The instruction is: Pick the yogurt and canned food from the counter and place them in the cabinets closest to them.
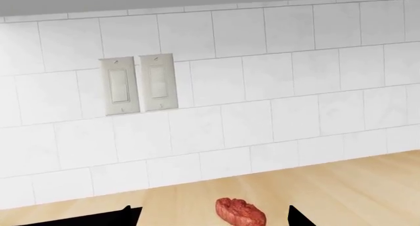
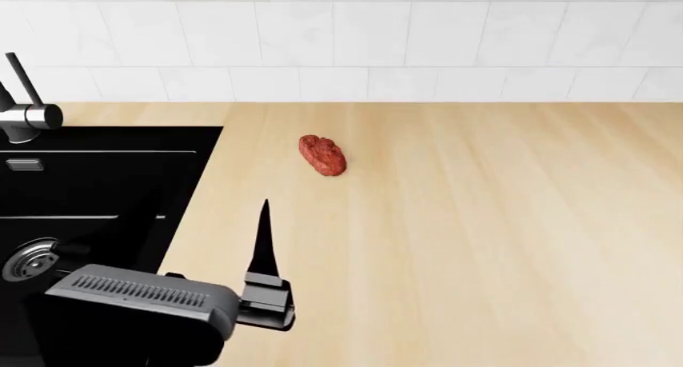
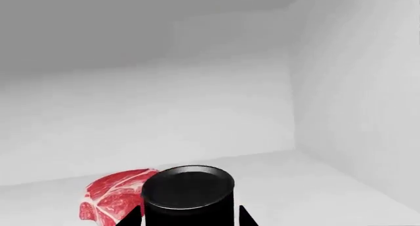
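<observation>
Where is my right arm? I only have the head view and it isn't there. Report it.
Observer: The right wrist view shows the right tool inside a white cabinet, its fingers flanking the canned food. I cannot tell whether they are clamped.
Operator: Tell me what else is in there.
Observer: A red-and-white meat slab lies beside the canned food.
Operator: Now give me the left tool's jaws.
Observer: The left wrist view shows the left tool open, fingertips wide apart, facing the red meat lump on the counter.
</observation>
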You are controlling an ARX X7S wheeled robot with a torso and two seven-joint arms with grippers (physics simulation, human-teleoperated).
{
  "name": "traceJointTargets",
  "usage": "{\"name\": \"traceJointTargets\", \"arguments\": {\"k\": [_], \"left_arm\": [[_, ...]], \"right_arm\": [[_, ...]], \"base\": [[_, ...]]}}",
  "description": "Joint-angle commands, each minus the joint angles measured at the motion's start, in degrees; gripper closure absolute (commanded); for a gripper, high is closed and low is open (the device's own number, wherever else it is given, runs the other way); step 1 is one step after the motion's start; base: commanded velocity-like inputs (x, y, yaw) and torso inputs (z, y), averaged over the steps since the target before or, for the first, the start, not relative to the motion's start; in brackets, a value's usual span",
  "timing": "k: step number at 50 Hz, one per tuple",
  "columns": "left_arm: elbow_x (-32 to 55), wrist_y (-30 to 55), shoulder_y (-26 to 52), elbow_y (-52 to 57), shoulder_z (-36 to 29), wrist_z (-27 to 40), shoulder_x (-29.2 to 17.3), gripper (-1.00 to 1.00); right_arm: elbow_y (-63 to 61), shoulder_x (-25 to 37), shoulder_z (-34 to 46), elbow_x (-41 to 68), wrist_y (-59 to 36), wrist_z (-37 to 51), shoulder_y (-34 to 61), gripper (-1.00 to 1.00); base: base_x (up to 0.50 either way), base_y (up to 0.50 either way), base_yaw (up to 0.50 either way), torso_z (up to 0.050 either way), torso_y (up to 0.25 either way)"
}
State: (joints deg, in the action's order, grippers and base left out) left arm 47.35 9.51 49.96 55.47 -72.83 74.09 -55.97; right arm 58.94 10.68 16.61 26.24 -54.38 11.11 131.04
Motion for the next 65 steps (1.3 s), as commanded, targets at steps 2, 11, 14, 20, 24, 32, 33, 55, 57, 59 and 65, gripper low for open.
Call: {"name": "traceJointTargets", "arguments": {"k": [2,11,14,20,24,32,33,55,57,59,65], "left_arm": [[0.59,1.07,0.6,0.75,0.05,0.92,0.42,-1.0],[0.61,0.9,0.67,0.94,0.01,0.92,0.42,-1.0],[0.64,0.81,0.72,1.03,0.06,1.03,0.37,-1.0],[0.55,0.72,0.74,1.04,0.03,1.2,0.43,-1.0],[0.36,0.65,0.63,1.22,-0.07,1.37,0.5,-1.0],[-0.13,0.72,0.41,2.2,-0.34,1.91,0.31,-1.0],[-0.15,0.64,0.38,2.25,-0.35,1.89,0.24,-1.0],[-0.55,0.96,1.84,4.36,-1.93,3.93,-0.42,-1.0],[-0.77,0.51,3.08,4.44,-3.51,4.68,-0.55,-1.0],[-0.97,-0.08,4.61,4.45,-5.46,5.54,-0.67,-1.0],[-1.21,-2.15,10.09,4.47,-12.07,8.35,-0.79,-1.0]], "right_arm": [[16.02,0.08,-7.23,-18.55,-2.98,-3.59,-4.56,-1.0],[16.01,-1.13,-9.66,-22.25,-2.65,-7.01,-2.76,-1.0],[16.01,-1.64,-9.8,-22.87,-2.43,-8.51,-2.31,-1.0],[15.99,-2.24,-10.19,-23.72,-3.18,-9.84,-0.84,-1.0],[15.92,-3.0,-9.43,-24.41,-3.68,-11.17,0.94,-1.0],[11.92,-3.79,-7.69,-25.38,-6.43,-12.83,1.67,-1.0],[9.29,-3.82,-7.04,-25.69,-7.82,-13.2,0.97,-1.0],[-24.28,-3.39,-6.0,-26.1,-28.11,-15.75,-5.27,-1.0],[-24.82,-3.89,-9.76,-25.22,-29.87,-15.41,-5.34,-1.0],[-25.5,-4.24,-12.49,-24.65,-31.46,-15.1,-5.41,-1.0],[-29.08,-4.26,-15.63,-23.74,-35.49,-14.59,-4.91,-1.0]], "base": [[0.0,0.0,0.0,0.0,0.0],[0.0,0.0,0.0,0.0,0.0],[0.0,0.0,0.0,0.0,0.0],[0.0,0.0,0.0,0.0,0.0],[0.0,0.0,0.0,0.0,0.0],[0.0,0.0,0.0,0.0,0.0],[0.0,0.0,0.0,0.0,0.0],[0.0,0.0,0.0,0.0,0.0],[0.0,0.0,0.0,0.0,0.0],[0.0,0.0,0.0,0.0,0.0],[0.0,0.0,0.0,0.0,0.0]]}}
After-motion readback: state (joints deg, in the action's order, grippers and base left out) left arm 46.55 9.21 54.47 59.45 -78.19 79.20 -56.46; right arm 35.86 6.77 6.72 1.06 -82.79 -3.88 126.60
